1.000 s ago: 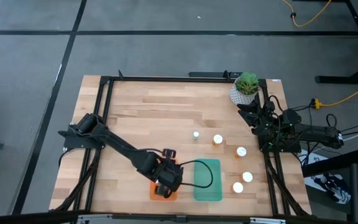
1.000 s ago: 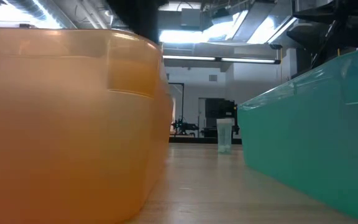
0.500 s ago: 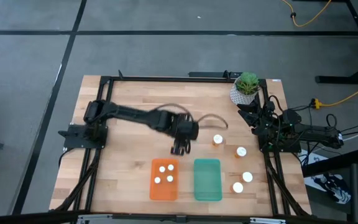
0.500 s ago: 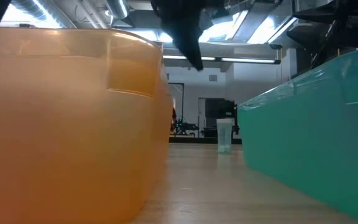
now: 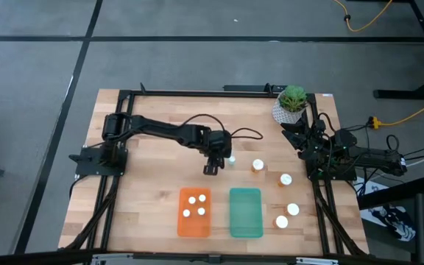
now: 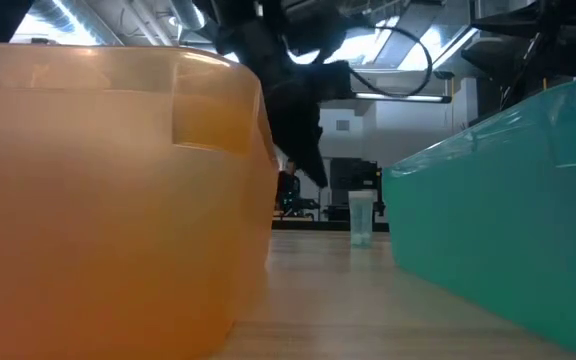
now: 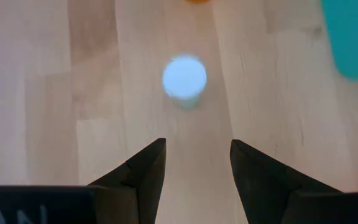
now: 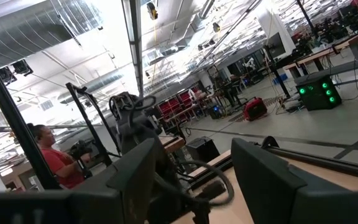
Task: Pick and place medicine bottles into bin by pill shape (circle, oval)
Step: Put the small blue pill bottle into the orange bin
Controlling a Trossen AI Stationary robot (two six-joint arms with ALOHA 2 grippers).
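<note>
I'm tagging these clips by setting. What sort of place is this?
Probably a large industrial lab or workshop. The wooden table sits in a black metal frame on a grey floor; beyond it, the right wrist view shows a high ceiling with exposed ducts, red storage racks and a person.

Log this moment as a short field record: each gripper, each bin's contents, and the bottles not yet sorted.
left gripper: open, above the table, lined up on the tiny white-capped bottle
right gripper: open, parked at the table's right edge
orange bin: four white-capped bottles
teal bin: no bottles
unsorted: the tiny bottle plus four larger bottles on the table
</note>
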